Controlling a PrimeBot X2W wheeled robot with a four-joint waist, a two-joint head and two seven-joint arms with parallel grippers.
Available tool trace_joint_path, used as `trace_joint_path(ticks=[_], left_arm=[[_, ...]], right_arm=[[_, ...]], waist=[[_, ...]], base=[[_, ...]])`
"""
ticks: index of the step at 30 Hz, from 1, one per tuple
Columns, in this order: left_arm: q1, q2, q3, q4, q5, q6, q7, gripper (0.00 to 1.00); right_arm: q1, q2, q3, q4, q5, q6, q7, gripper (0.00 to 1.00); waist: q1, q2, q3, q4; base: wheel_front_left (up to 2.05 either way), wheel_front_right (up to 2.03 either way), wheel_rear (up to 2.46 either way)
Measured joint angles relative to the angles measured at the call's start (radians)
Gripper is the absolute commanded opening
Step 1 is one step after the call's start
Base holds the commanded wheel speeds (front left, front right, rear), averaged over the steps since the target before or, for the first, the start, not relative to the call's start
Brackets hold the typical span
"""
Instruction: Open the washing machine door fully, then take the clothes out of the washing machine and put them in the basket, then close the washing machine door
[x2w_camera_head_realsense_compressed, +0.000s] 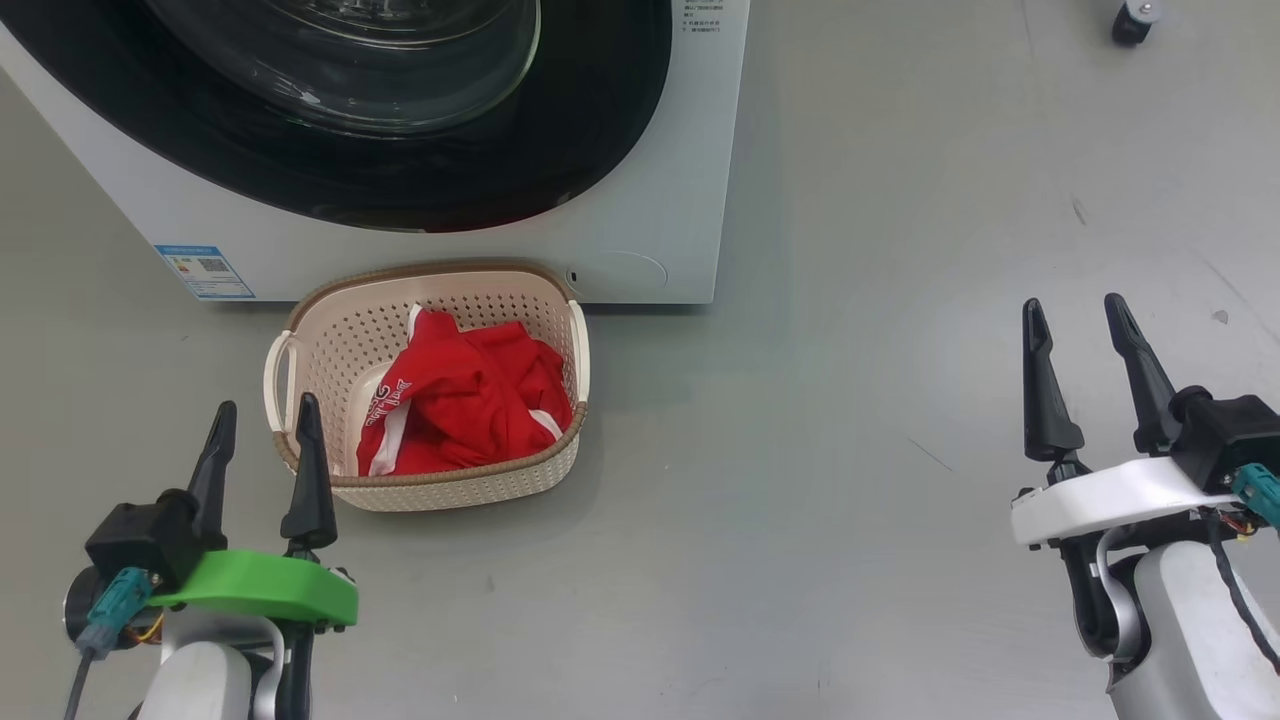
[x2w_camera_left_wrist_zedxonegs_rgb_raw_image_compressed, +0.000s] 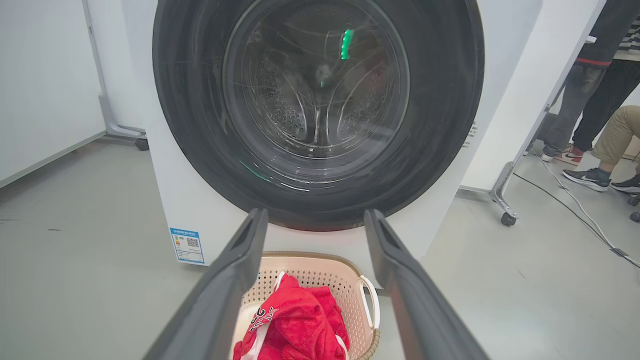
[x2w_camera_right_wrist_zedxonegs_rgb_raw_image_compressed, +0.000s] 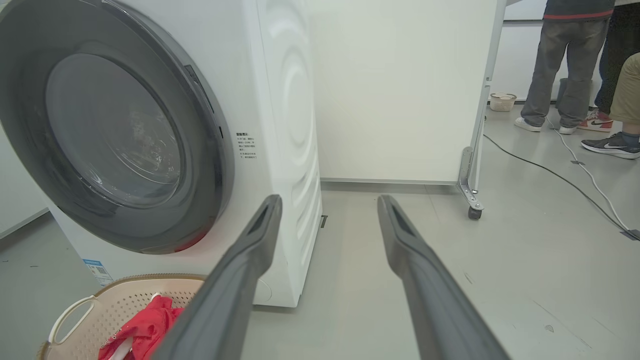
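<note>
Bright, even overhead light. Soft shadow at 3 o'clock of the cream perforated plastic basket (x2w_camera_head_realsense_compressed: 440, 490). Green glint on the round glossy black-rimmed door (x2w_camera_left_wrist_zedxonegs_rgb_raw_image_compressed: 320, 90). Wrist views bow at the edges.
</note>
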Motion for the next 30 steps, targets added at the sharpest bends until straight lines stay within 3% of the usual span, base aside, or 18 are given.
trace_joint_path(ticks=[30], left_arm=[[0.022, -0.007, -0.005, 0.003, 0.031, 0.000, 0.000, 1.00]], right_arm=[[0.059, 0.028, -0.016, -0.039, -0.045, 0.018, 0.000, 1.00]], waist=[[0.0000, 0.0000, -0.004, 0.002]], base=[[0.00, 0.00, 0.00]])
